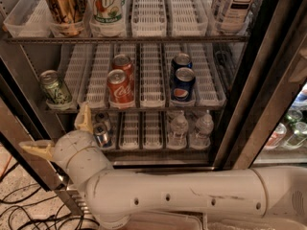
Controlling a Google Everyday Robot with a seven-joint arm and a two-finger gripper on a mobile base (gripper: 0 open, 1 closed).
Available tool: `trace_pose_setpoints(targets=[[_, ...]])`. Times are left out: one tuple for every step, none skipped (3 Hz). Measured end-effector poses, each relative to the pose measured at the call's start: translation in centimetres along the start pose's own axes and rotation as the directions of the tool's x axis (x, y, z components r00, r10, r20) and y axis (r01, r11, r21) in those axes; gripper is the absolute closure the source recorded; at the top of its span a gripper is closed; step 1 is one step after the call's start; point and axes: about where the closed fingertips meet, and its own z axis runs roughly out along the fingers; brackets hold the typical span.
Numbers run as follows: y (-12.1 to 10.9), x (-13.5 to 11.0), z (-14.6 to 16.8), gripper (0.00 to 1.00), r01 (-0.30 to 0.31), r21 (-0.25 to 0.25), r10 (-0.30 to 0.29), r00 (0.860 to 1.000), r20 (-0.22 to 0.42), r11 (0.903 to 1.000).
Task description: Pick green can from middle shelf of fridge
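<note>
The green can (54, 87) stands upright at the far left of the middle shelf (144, 109) of the fridge (249, 104), in the leftmost white lane tray. My gripper (54, 127) is below and just right of the can, in front of the lower shelf. Its two yellowish fingers are spread apart with nothing between them; one finger (85, 118) points up toward the shelf rail, the other (36, 149) points left. The white arm (182, 195) runs across the bottom of the view.
Two red cola cans (119, 86) and two blue cola cans (182, 83) share the middle shelf. Tall cans (64, 6) and a bottle (237, 4) stand above; small cans (101, 134) and water bottles (178, 128) below. The dark door edge (261, 80) is at the right, cables (19, 210) on the floor.
</note>
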Motion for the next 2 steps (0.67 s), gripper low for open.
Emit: trace_pose_setpoints(targets=[[-0.05,-0.01,-0.02,0.0,0.001,0.0,-0.001,1.0,0.001,1.0],[-0.03,0.88,-0.82,0.0,-0.087,0.017,0.087,0.996,0.007,0.9961]])
